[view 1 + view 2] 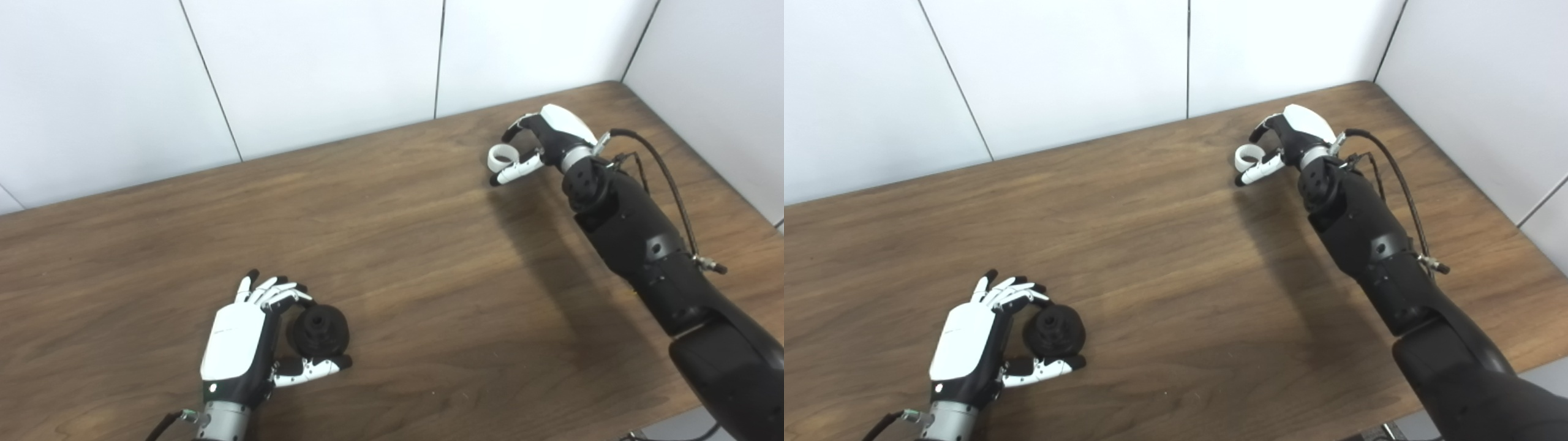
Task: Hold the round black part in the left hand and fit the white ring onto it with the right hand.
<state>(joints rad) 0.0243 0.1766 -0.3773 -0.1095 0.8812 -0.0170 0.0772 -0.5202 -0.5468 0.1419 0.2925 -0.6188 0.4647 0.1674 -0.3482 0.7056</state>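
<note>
The round black part (318,331) sits low on the wooden table (429,257) near the front left, with a small hub on top. My left hand (245,340) curls around it, fingers on its far side and thumb (312,367) under its near side. Far off at the back right, my right hand (542,144) pinches the white ring (501,158) between thumb and fingers, held just above the table. In the right eye view the same ring (1246,157) and black part (1055,331) show.
White wall panels (318,67) close the table at the back and on the right. A black cable (667,177) loops off my right forearm. The table's front right edge shows near the picture's bottom corner.
</note>
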